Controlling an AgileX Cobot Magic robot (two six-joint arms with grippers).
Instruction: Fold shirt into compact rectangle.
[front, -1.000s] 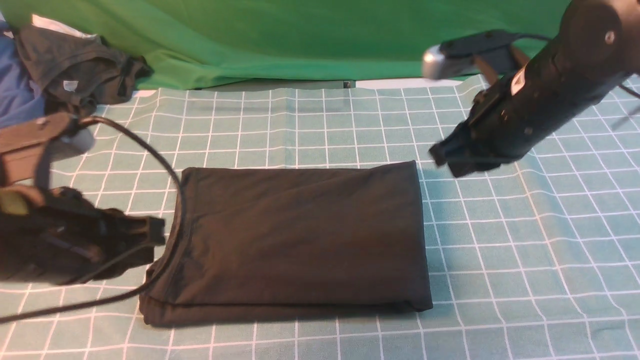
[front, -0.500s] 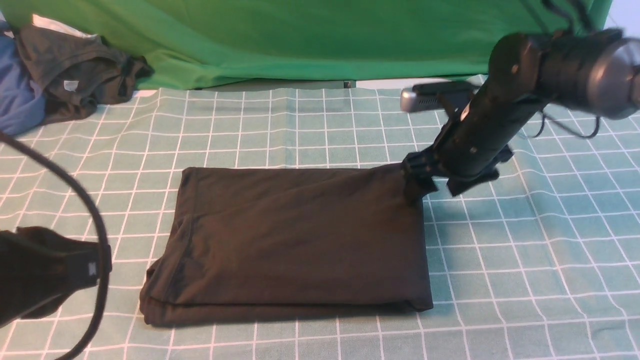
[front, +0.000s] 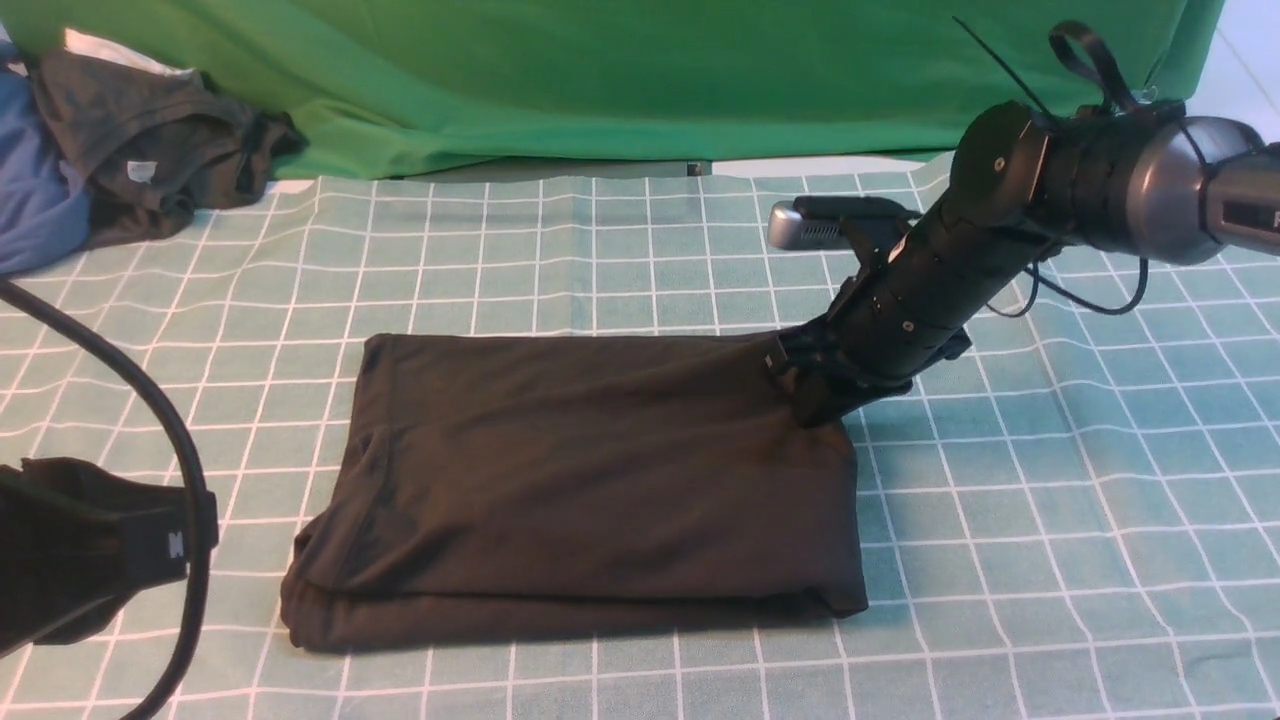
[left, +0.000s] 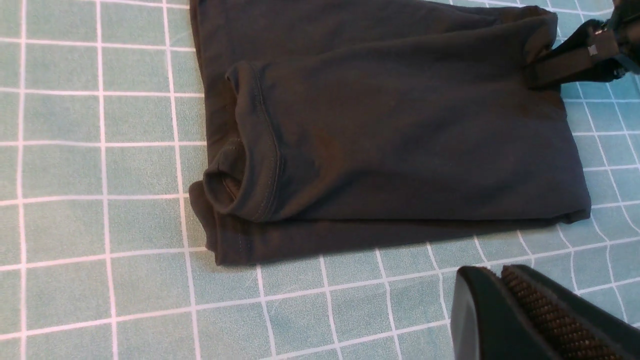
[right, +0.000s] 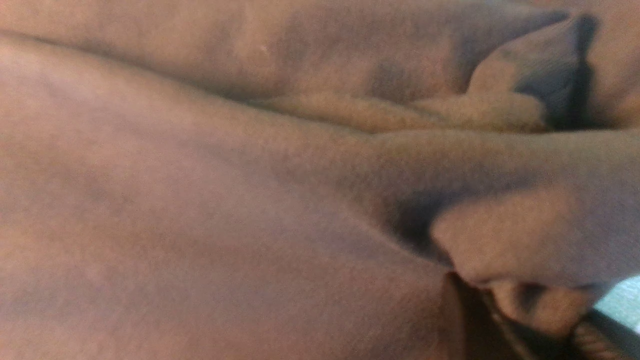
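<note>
Teal checked tablecloth (front: 1000, 500) lies before a green backdrop cloth (front: 600, 70).

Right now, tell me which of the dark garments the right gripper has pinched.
The folded black shirt mid-table; the right gripper pinches its far right corner.

shirt (front: 590, 480) | black, folded into a flat layered rectangle | you see it lying mid-way across the checked cloth (front: 1050, 520) | far right corner bunched

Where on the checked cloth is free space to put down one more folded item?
Free: checked cloth right of the shirt, and the strip between it and the green cloth. Crowded: far left corner, grey garment; right claw on the shirt's far right corner.
</note>
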